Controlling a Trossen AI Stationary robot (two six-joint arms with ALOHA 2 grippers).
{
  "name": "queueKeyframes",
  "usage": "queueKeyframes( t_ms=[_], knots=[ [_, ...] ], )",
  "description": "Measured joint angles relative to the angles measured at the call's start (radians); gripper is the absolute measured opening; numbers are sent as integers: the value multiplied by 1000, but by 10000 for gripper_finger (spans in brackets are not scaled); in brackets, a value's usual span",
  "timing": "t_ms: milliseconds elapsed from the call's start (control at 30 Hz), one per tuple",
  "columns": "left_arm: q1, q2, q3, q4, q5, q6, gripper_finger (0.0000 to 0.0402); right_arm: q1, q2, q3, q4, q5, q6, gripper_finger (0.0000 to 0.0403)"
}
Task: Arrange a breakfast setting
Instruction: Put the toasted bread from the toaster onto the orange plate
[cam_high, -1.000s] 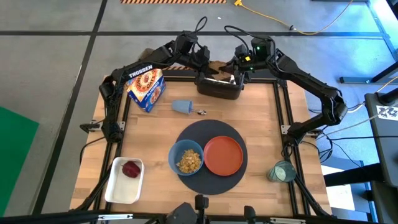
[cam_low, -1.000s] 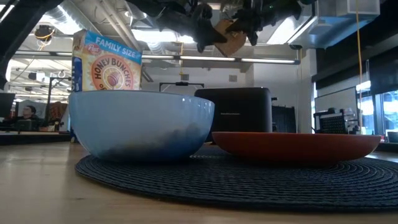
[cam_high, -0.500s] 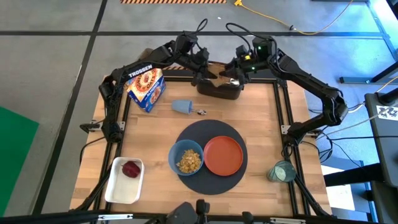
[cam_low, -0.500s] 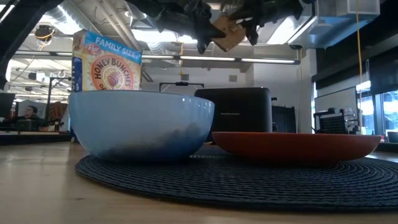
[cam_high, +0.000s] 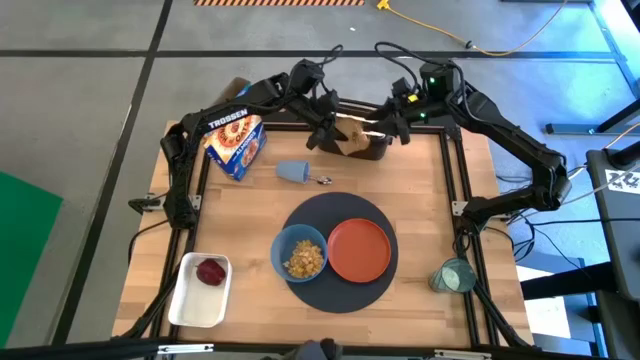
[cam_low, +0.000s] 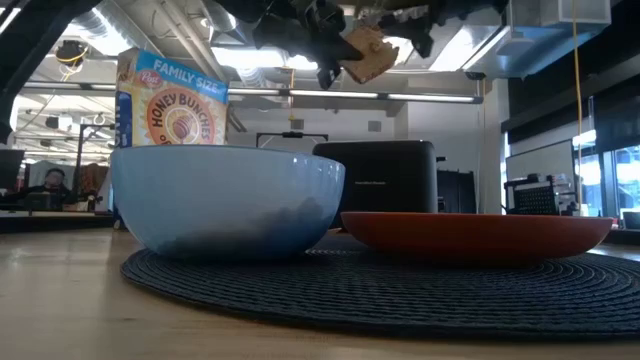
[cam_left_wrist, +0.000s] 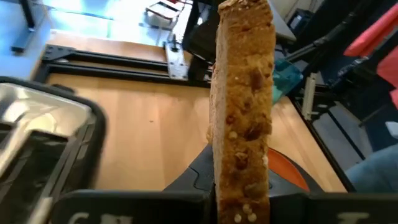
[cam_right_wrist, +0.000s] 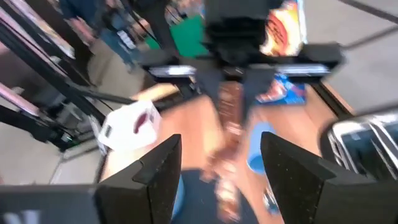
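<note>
My left gripper (cam_high: 334, 129) is shut on the brown toast slice (cam_high: 352, 134), high over the black toaster (cam_high: 368, 150) at the far edge. In the low view the toast slice (cam_low: 366, 52) hangs tilted above the toaster (cam_low: 378, 176). My right gripper (cam_right_wrist: 217, 180) stands open just right of the toast slice (cam_right_wrist: 229, 124), touching nothing. The blue bowl (cam_high: 300, 255) with cereal and the orange plate (cam_high: 359, 250) sit on the dark placemat (cam_high: 340, 215). The teal glass (cam_high: 452, 276) stands near the right edge. A metal spoon (cam_high: 324, 181) lies on the wood. The red fruit (cam_high: 210, 272) lies in a white tray (cam_high: 190, 300). My left gripper pinches the toast slice by one end (cam_left_wrist: 241, 186), a finger on each flat face. The fingers come from the table's far left, slanting a little downward. The slice sticks out beyond the fingers, edge-on in the wrist view, lifted clear above the toaster.
A cereal box (cam_high: 235, 142) stands at the far left. A light blue cup (cam_high: 292, 172) lies on its side in front of it. Bare wood shows between the toaster and the placemat.
My right gripper has opened, let go of the toast slice and drawn back toward the table's right edge, rising a little. My left gripper keeps the slice and has carried it slightly toward the near edge, turning it.
</note>
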Motion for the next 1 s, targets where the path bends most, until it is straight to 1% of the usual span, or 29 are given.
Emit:
queueKeyframes(
  t_ms=[100, 200, 367, 467, 567, 633, 833, 1000],
  knots=[
    [-26, 0, 0, 0, -9, -8, 17, 25, -8, 0, -88, 37, -23, 208],
    [-46, 0, 0, 1, -12, -27, 17, 69, -1, -1, -108, 52, -21, 212],
    [-67, 0, 0, 1, -18, -69, 17, 126, -5, 0, -125, 44, 21, 252],
    [-74, 0, 0, 0, -2, -107, 17, 155, -5, 0, -152, 68, 44, 272],
    [-87, 0, 0, -18, 2, -112, 17, 166, -16, 0, -179, 142, 94, 276],
    [-102, 0, 0, -44, 10, -106, 17, 164, -34, -1, -172, 197, 114, 271],
    [-166, 4, 0, -97, 21, -74, 17, 164, -139, -1, -150, 363, 167, 250],
    [-237, 4, -48, -75, 23, -59, 18, 163, -203, 0, -161, 454, 226, 241]
  ],
)
